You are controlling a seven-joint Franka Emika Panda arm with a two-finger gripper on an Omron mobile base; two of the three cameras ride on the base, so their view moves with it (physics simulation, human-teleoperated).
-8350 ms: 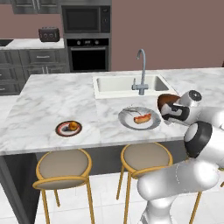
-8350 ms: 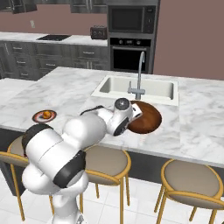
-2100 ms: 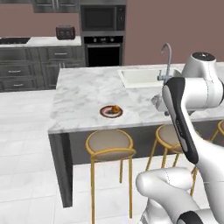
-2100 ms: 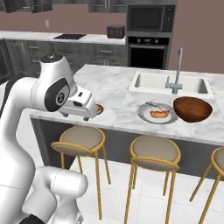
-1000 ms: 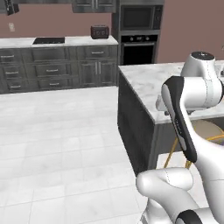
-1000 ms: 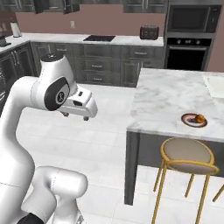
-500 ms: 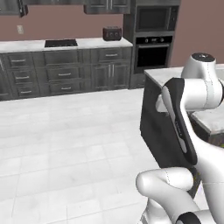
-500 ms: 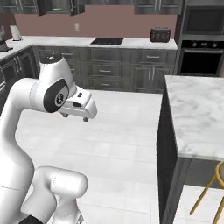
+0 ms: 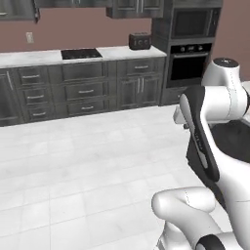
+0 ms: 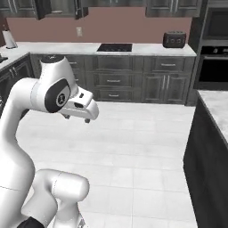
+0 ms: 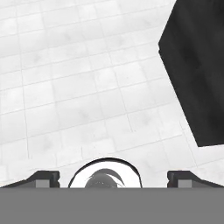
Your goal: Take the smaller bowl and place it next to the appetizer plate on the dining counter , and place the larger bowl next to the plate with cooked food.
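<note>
I stand in a home kitchen: dark grey cabinets (image 10: 133,80), a cooktop (image 10: 114,47), a toaster (image 10: 174,39), a wall oven (image 9: 192,61), and white floor tiles (image 9: 88,166).

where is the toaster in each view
Left base view: the toaster sits top centre-right on the wall counter, left of the oven.
Right base view: upper right, same counter, beside the oven.
Hand view: floor tiles and the dark island base.
Shared landmark: the black cooktop.
</note>
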